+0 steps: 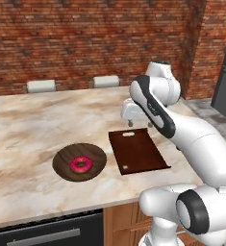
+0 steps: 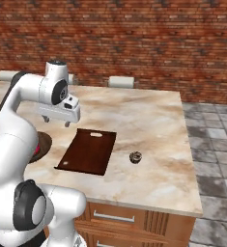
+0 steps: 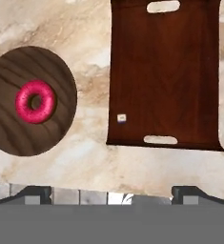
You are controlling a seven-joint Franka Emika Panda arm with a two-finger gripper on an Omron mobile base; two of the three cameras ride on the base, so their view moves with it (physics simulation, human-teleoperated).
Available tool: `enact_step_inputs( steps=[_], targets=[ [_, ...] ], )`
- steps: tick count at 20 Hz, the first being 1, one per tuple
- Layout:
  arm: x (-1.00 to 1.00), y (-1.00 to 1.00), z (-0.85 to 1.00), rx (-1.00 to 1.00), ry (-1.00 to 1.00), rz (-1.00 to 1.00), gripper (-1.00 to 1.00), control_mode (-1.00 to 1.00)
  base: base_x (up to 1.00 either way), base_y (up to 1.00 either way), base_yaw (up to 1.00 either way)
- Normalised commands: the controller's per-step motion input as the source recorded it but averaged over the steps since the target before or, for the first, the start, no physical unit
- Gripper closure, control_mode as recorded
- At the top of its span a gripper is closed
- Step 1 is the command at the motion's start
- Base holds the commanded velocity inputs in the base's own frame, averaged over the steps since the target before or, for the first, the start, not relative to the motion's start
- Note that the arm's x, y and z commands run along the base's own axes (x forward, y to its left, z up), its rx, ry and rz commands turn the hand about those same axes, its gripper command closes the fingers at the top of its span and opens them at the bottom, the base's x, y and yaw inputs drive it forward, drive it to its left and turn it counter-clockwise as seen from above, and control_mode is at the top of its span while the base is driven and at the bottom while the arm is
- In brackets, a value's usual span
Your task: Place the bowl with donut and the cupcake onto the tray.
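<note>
Beside tray (image 1: 138, 151), bowl (image 1: 79, 162) with donut (image 1: 80, 165), possibly cupcake (image 2: 135, 157) opposite, end effector (image 2: 56, 120) wide.

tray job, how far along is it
Nothing is done yet: the tray lies bare. The hand hangs open above the counter, holding nothing. Left: the bowl with the donut beside the tray, and the cupcake on its other side.

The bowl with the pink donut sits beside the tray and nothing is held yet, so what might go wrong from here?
1. The donut lies loose in the shallow bowl; a tilted lift could roll it out.
2. The bowl looks nearly as wide as the tray, so an off-centre drop may overhang its edge.
3. The cupcake sits on the tray's far side, small and easy to knock over with open jaws.
</note>
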Motion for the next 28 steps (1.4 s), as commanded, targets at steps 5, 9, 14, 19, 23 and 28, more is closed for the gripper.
enact_step_inputs(
  steps=[5, 9, 14, 19, 23, 28],
  targets=[
    [0.00, 0.13, -0.05, 0.05, 0.25, -0.02, -1.00, -1.00, 0.00, 0.00, 0.00],
    [0.00, 0.18, -0.03, 0.01, 0.18, -0.02, -1.00, -1.00, 0.00, 0.00, 0.00],
    [0.00, 0.20, -0.04, 0.00, 0.14, 0.00, -1.00, -1.00, 0.00, 0.00, 0.00],
    [0.01, 0.27, -0.11, 0.00, 0.03, 0.00, -1.00, -1.00, 0.00, 0.00, 0.00],
    [0.00, 0.32, -0.22, 0.00, 0.00, 0.00, -1.00, -1.00, 0.00, 0.00, 0.00],
    [0.00, 0.24, -0.29, 0.00, 0.00, 0.00, -1.00, -1.00, 0.00, 0.00, 0.00]
  ],
)
